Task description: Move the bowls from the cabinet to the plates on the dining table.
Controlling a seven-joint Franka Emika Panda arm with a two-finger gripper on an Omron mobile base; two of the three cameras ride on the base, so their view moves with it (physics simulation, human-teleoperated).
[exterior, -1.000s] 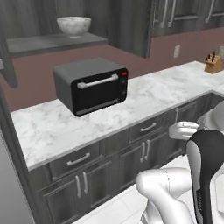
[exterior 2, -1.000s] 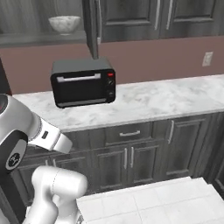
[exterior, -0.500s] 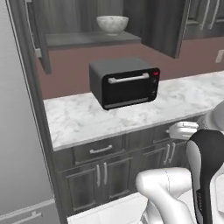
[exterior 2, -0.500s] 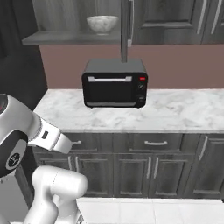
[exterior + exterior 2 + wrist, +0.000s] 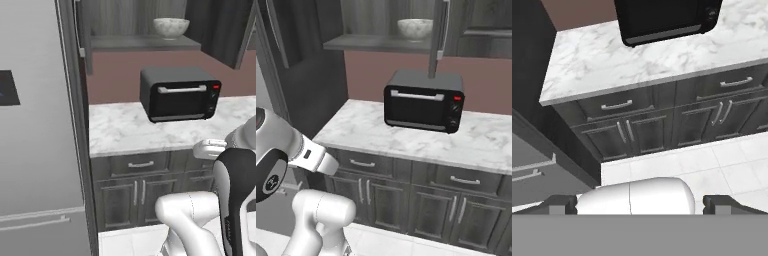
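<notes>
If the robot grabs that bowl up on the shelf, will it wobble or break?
The bowl looks rigid and marbled like ceramic, so probably breakable if dropped. Its rounded sides might slip in a pinch. It sits upright on the cabinet shelf, so it likely won't roll.

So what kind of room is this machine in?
It looks like a home kitchen, computer-rendered. A black toaster oven sits on a marble worktop above dark drawers and cupboard doors, a tall fridge stands beside them, and a bowl rests on the shelf of an open wall cabinet.
</notes>
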